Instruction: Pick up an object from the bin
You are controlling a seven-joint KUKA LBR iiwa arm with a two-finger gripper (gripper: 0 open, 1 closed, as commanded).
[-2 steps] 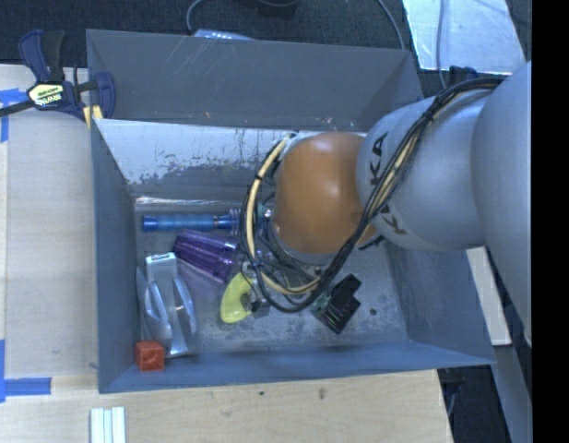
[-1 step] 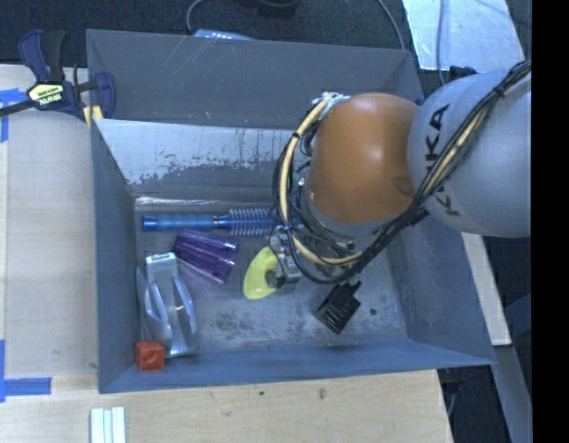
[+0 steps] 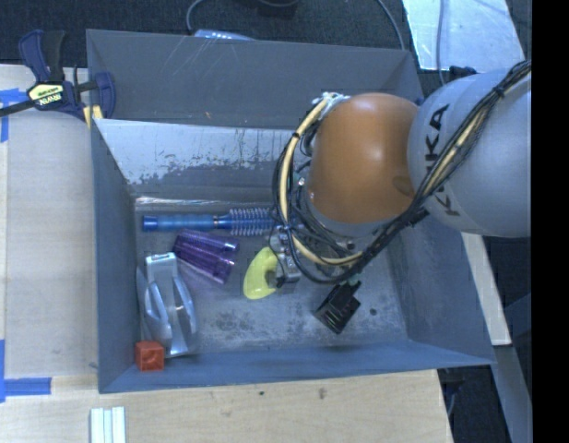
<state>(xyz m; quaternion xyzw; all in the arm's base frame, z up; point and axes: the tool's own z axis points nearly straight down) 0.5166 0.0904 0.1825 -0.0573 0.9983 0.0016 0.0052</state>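
Observation:
My gripper [image 3: 286, 264] pokes out from under the orange dome near the middle of the bin floor. It is down at the right edge of a small yellow rounded piece [image 3: 259, 275] and seems to touch it. Just left of that lies a purple translucent cup [image 3: 207, 255] on its side. A blue brush [image 3: 210, 220] with a coiled bristle end lies along the back of the floor, its bristle end close to the gripper.
A silver metal tool [image 3: 167, 303] lies at the left of the floor with a small red cube [image 3: 149, 355] at the front left corner. A black blocky piece [image 3: 339, 308] sits right of the gripper. The arm and its cables cover the bin's right half.

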